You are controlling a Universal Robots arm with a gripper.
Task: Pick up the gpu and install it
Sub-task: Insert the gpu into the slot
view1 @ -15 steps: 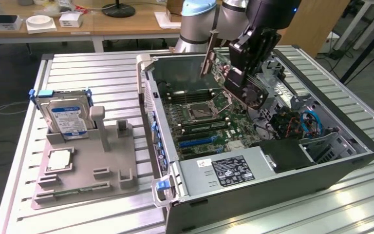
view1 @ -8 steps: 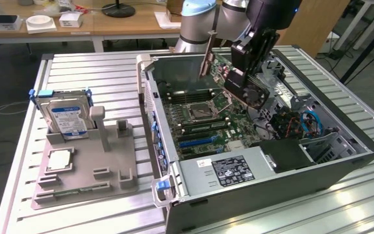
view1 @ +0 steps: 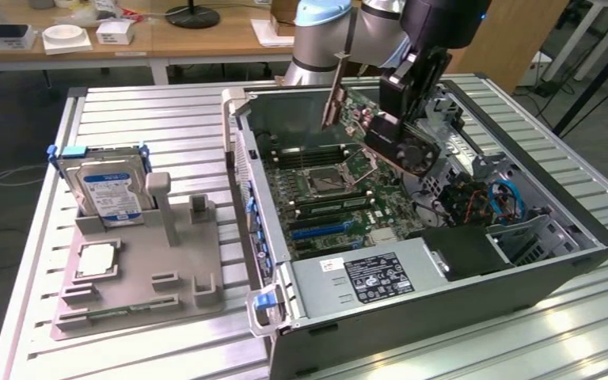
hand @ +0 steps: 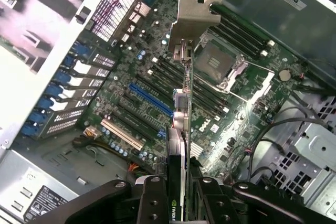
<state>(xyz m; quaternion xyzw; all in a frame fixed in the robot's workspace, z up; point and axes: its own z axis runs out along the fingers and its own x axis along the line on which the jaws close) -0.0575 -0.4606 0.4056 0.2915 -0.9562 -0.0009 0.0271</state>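
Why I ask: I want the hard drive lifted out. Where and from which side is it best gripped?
Probably from straight above: the hard drive stands upright, its foot in the grey holder, so pinch both flat faces near the top.

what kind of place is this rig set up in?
Probably a robotics lab or workshop: an open PC case on a slatted metal table, a parts fixture beside it, and wooden desks behind.
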